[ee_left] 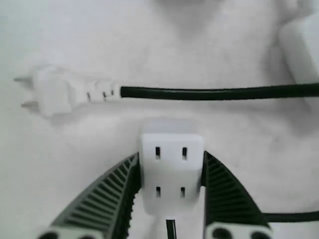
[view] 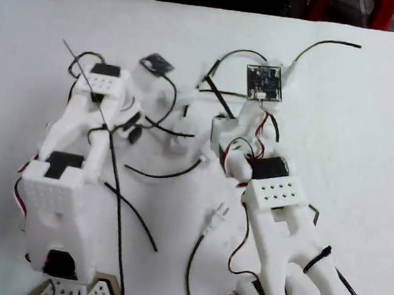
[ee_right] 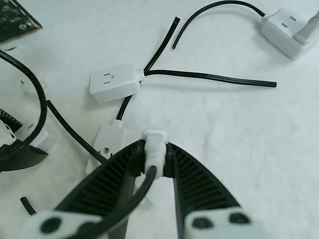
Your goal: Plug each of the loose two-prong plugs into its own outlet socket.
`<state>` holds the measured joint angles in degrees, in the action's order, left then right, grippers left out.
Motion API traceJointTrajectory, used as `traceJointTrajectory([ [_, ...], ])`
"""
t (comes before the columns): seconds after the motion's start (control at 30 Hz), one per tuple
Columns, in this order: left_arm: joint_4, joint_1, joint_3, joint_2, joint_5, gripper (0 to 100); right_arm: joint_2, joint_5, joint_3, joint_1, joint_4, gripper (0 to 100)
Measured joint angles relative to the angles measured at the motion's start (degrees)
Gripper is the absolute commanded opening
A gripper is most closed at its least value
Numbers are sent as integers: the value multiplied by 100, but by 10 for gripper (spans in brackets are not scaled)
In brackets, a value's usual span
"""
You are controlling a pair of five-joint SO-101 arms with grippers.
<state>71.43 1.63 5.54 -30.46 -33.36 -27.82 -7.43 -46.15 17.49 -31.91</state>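
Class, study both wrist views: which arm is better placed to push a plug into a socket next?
Right, probably. The right claw is shut on a white plug, with an outlet socket lying ahead. The left claw holds a socket block, so it cannot take the loose plug.

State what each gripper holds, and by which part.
Left gripper: outlet socket, clamped by its two sides. Right gripper: white plug, by its body.

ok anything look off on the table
Black cords by a socket end in cut stubs.
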Motion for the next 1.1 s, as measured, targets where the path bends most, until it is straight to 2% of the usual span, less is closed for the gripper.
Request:
traceJointTrajectory([
  [0.2,378,-448,44,0,-378,121,0,0,0,0,0,17],
  [0.33,492,-695,44,0,-396,222,0,0,0,0,0,17],
  [0.43,510,-712,105,0,-88,277,0,0,0,0,0,17],
  [0.6,765,-659,457,0,255,272,0,0,0,0,0,17],
  [0.93,1837,-211,1618,0,308,271,0,0,0,0,0,17],
  [1.1,2277,167,2215,0,396,216,0,0,-44,35,0,17],
])
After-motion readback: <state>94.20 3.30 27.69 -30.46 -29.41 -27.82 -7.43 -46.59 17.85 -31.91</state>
